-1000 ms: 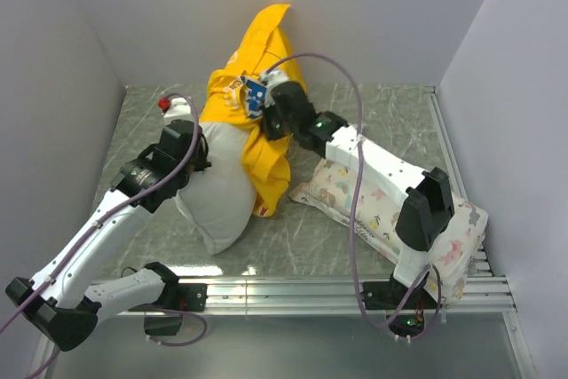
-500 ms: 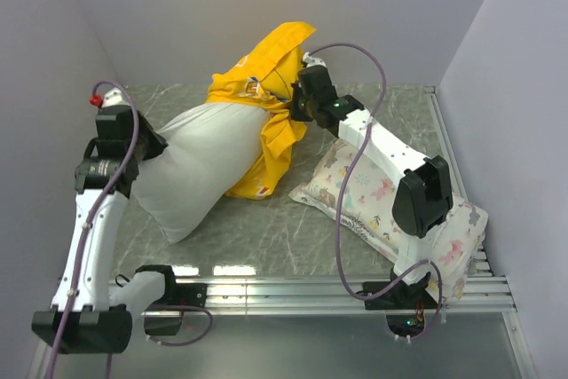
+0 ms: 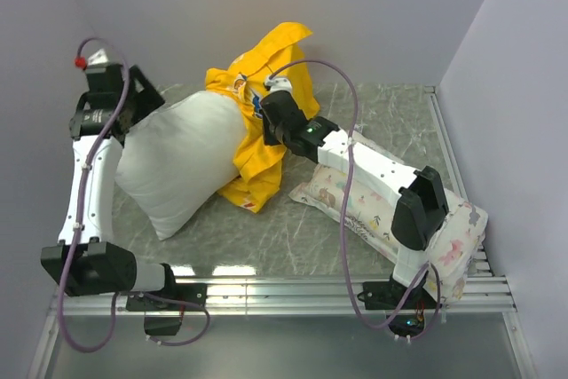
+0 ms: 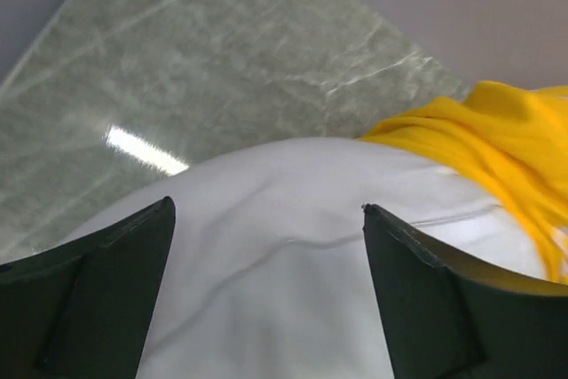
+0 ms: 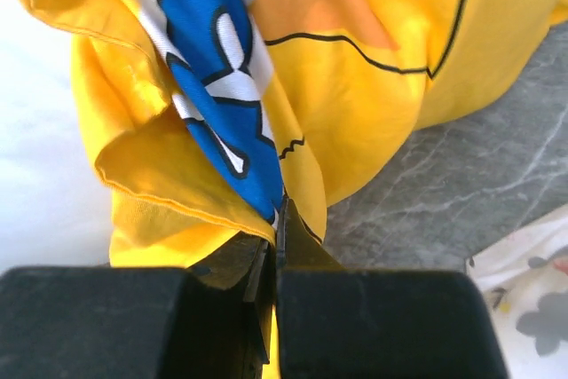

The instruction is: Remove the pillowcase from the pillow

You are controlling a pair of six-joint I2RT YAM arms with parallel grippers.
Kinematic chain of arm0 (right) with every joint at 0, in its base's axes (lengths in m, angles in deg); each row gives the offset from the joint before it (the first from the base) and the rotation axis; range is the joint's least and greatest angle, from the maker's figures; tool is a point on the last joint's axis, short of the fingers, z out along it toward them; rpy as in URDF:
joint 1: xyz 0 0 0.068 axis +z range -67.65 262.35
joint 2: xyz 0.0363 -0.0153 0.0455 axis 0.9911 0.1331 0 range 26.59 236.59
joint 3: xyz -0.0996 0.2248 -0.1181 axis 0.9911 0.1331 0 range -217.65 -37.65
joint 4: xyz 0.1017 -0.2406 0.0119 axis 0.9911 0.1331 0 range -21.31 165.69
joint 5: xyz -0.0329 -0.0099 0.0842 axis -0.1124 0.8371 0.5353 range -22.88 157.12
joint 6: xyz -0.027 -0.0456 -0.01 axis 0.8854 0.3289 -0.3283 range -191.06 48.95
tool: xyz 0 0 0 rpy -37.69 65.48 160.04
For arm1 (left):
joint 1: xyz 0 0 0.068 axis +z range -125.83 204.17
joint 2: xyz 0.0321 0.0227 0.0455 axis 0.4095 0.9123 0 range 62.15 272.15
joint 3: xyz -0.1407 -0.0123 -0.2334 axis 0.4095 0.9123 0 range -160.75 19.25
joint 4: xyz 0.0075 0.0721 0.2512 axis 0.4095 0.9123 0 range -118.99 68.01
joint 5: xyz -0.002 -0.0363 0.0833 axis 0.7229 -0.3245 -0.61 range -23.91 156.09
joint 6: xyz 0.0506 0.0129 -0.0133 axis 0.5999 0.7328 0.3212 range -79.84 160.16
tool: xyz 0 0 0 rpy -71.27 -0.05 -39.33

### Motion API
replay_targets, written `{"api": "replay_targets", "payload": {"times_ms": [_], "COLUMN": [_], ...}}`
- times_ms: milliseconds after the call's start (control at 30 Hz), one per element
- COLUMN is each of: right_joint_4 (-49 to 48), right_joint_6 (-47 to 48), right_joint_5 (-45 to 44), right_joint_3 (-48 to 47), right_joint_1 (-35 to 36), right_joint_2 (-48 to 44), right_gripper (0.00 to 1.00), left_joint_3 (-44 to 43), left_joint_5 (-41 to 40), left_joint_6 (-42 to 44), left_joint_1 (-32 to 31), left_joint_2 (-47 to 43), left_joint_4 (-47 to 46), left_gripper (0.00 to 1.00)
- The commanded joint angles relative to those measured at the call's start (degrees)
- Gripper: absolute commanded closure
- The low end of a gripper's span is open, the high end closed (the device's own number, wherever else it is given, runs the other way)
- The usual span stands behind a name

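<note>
Pillowcase pinched tight by right hand; left hand straddles pillow.

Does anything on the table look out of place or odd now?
Yes. The printed pillow lies partly under the right arm, its near end lying over the metal rail. The yellow pillowcase is bunched, mostly pulled off the white pillow.

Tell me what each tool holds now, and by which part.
Right tool pinches the pillowcase by a fold near its blue print. Left tool straddles the pillow at a corner; it holds nothing.
</note>
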Motion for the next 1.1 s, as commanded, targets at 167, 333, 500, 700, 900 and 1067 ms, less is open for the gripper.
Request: {"api": "replay_targets", "payload": {"times_ms": [167,333,500,700,900,1067], "right_joint_4": [8.8,9.6,10.1,9.3,8.6,9.1], "right_joint_6": [2.6,2.5,2.4,2.1,2.2,3.1], "right_joint_5": [-3.4,-2.4,-1.3,-0.9,0.8,0.2], "right_joint_3": [-11.3,-13.2,-13.8,-11.7,-11.1,-11.6], "right_joint_1": [-0.5,-0.6,-0.6,-0.6,-0.6,-1.5], "right_joint_2": [4.3,5.6,5.4,5.1,4.5,4.0], "right_gripper": [1.00,1.00,1.00,1.00,1.00,1.00], "left_joint_3": [-8.3,1.7,10.7,15.5,17.1,17.3], "left_joint_5": [-24.5,-28.2,-25.2,-22.1,-29.2,-32.4], "left_joint_6": [6.1,2.6,0.3,-3.7,-8.2,-6.8], "left_joint_1": [-26.3,-35.8,-36.8,-36.8,-36.6,-36.4], "left_joint_2": [-1.4,-5.7,-5.4,-0.3,7.7,10.0], "left_joint_4": [4.1,2.5,-3.0,-11.6,-13.2,-12.0], "left_gripper": [0.02,0.01,0.01,0.01,0.48,1.00]}}
